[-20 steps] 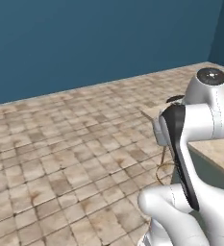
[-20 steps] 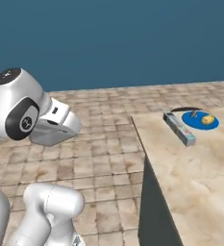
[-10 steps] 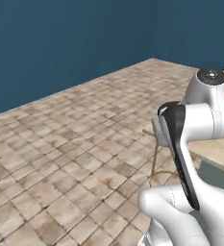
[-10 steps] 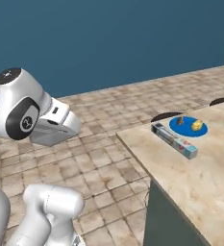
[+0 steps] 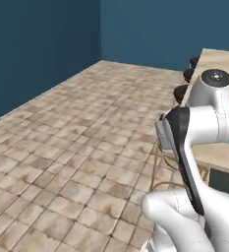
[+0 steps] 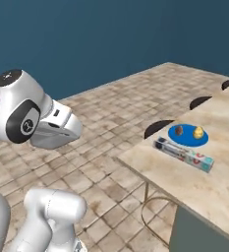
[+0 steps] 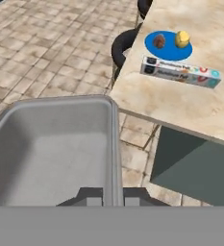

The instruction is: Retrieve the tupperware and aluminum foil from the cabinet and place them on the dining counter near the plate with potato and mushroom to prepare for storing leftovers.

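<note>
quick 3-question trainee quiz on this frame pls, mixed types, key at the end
1. True or false: the aluminum foil already lies on the dining counter beside the plate.
2. What does the gripper hold? A) a knife block B) the tupperware C) nothing
3. Fill in: on the plate sit the potato and the ____.

Key: 1 true; 2 B, the jaws are shut on the tub's rim; 3 mushroom.
</note>
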